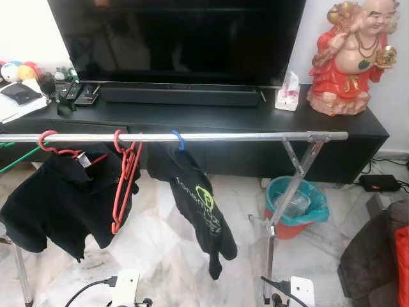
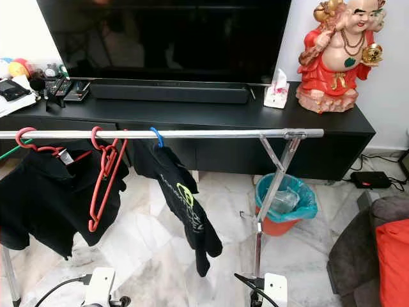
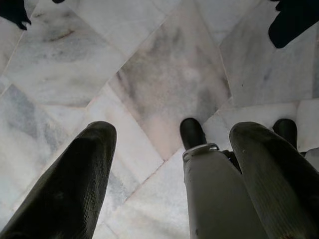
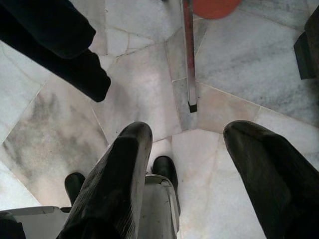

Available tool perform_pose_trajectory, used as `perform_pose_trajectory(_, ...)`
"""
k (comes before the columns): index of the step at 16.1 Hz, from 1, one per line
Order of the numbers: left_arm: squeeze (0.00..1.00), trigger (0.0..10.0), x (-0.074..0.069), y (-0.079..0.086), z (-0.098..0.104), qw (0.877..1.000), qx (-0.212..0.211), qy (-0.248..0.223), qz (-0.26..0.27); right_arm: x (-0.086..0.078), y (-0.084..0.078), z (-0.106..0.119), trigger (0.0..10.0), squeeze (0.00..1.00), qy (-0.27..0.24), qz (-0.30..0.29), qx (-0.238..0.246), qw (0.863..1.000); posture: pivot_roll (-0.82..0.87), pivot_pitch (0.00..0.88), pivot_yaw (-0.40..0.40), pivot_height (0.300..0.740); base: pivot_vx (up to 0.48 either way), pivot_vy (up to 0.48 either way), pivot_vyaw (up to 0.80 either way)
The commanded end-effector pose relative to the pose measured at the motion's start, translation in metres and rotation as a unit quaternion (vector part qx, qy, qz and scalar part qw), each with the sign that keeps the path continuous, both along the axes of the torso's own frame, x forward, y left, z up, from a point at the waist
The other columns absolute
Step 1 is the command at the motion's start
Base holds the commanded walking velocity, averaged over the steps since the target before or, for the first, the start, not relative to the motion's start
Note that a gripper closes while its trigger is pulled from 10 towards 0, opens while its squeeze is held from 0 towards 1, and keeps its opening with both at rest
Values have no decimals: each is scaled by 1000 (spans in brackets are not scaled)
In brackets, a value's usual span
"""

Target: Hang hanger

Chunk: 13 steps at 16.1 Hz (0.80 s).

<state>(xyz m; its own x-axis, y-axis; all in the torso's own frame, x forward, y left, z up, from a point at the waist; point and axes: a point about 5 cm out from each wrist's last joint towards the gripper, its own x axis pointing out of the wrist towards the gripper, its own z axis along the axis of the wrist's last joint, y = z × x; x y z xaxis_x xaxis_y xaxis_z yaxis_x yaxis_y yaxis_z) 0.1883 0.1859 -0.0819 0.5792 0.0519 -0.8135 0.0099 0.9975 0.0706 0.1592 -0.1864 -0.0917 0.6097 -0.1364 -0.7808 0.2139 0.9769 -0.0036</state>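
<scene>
A silver rail [image 1: 192,137] runs left to right across the head views in front of a black TV console [image 1: 211,118], and the empty red hanger [image 1: 125,179] hangs from it by its hook, between a black shirt on a red hanger [image 1: 61,198] to its left and a black printed shirt on a blue hook [image 1: 198,204] to its right. The empty hanger sits edge-on to the camera, its long axis dropping steeply from the hook, with the lower end swung slightly toward the robot's left, against the neighbouring shirt. The head views also take in the television [image 1: 179,38], a red figurine [image 1: 348,57] on the console, and a teal-lined bin [image 1: 295,206] beside the rack's crossed leg; the television and figurine don't appear from the wrists. The left wrist view instead looks down at marble floor [image 3: 164,74], where the left gripper [image 3: 172,164] hangs with jaws spread wide and empty, touching nothing, the robot's own foot showing between them. The right wrist view shows the right gripper [image 4: 192,169] likewise with jaws wide apart and holding nothing, above the floor near the foot of the rack's leg [image 4: 189,55], with a dangling black sleeve [image 4: 65,55] and the orange edge of the bin at the frame's margin.
</scene>
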Motion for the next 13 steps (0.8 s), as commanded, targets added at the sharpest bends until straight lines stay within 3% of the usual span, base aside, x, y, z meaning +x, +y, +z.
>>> perform_pose_trajectory(1,0,10000,5,-2,3,1000,-2,-12,-12,-2,0,-1,10000,0,4,0,0,1000,-189,0,30,740,0,0,0)
perform_pose_trajectory(8,0,10000,40,-11,24,994,-18,-100,-39,-1,0,-1,10000,0,3,1,0,1000,-186,0,29,740,0,0,0)
perform_pose_trajectory(13,0,10000,80,-7,65,966,-23,-252,-56,-2,-1,-1,10000,0,5,4,-2,1000,-180,0,20,740,0,0,0)
